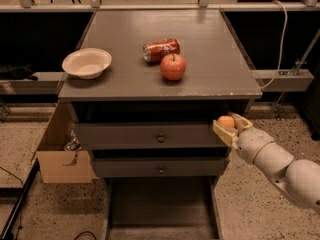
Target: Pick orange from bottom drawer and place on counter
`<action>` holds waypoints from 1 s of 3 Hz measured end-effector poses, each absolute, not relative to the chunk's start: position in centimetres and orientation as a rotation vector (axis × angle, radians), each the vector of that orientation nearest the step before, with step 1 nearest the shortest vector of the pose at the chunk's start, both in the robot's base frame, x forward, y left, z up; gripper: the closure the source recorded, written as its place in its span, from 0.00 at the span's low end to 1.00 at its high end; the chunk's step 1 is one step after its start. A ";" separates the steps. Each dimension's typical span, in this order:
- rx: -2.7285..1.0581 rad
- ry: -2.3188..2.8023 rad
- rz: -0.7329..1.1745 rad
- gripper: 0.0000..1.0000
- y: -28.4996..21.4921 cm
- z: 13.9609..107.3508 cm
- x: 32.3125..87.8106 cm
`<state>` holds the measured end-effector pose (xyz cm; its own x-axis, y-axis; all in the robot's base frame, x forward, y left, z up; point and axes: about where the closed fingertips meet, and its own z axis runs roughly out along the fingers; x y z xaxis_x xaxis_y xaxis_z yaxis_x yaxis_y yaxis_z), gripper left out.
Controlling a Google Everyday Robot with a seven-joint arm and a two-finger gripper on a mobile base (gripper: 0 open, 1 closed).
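Note:
My gripper (228, 125) is shut on the small orange (226, 122) and holds it in front of the cabinet's right edge, level with the upper knobbed drawer and just below the counter (210, 74). The white arm reaches in from the lower right. The bottom drawer (160, 211) is pulled open below, its dark inside showing nothing in it. The counter is the flat grey cabinet top.
On the counter lie a red apple (173, 66), a red can (161, 49) behind it, and a white bowl (87, 63) at the left. A cardboard box (60, 154) stands left of the cabinet. A metal rail (285, 79) juts out at the right.

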<state>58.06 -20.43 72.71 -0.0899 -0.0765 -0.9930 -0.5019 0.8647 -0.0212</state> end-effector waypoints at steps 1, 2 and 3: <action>-0.476 1.586 0.337 1.00 -20.5 73.6 55.6; -0.477 1.533 0.292 1.00 -21.2 75.6 52.2; -0.543 1.448 0.248 1.00 -20.6 80.6 52.1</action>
